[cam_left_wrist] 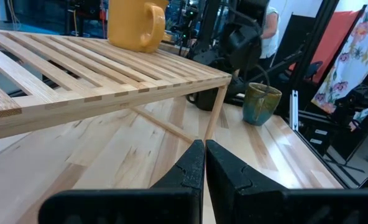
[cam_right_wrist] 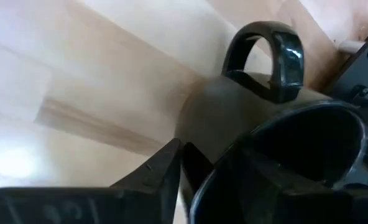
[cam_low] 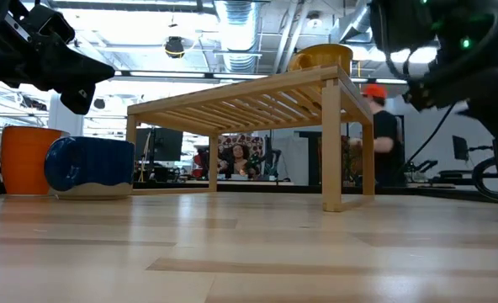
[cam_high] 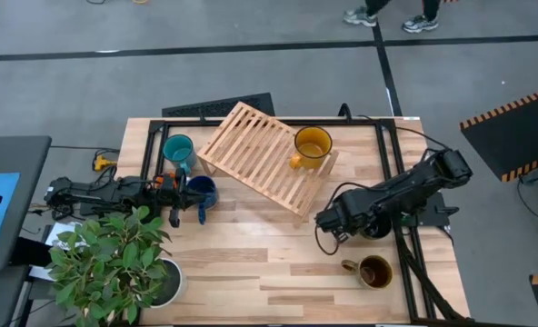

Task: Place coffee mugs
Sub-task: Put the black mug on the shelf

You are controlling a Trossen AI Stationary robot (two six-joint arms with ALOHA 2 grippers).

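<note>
High view, right gripper (cam_high: 334,221): low over the table just off the wooden rack (cam_high: 267,154) corner, arm reaching in from the right edge; black mug (cam_high: 374,227) dark and mostly hidden directly beneath the wrist.
High view, other mugs: yellow mug (cam_high: 312,145) upright on the rack, well apart from the right jaws; brown-olive mug (cam_high: 373,271) near them on the table; teal mug (cam_high: 178,150) and dark blue mug (cam_high: 201,192) far across, by the left gripper (cam_high: 174,216).
High view, nearer arm: right, plainly; left parked beside the plant pot (cam_high: 164,282).
Low view: orange mug (cam_low: 27,159) and the blue one side by side; right arm's bulk above at the rack's far end, black mug not visible.
Left wrist view: left fingers (cam_left_wrist: 190,171) pressed together, holding nothing, pointing under the rack toward the olive mug.
Right wrist view, jaws: part-way open, one finger (cam_right_wrist: 162,168) outside the black mug's wall, rim lying between the fingers; whether the wall is pinched yet, cannot tell.
Right wrist view, key relation: mug upright, mouth up, handle (cam_right_wrist: 268,43) on the side away from the jaws, so wall-and-rim grip looks right.
</note>
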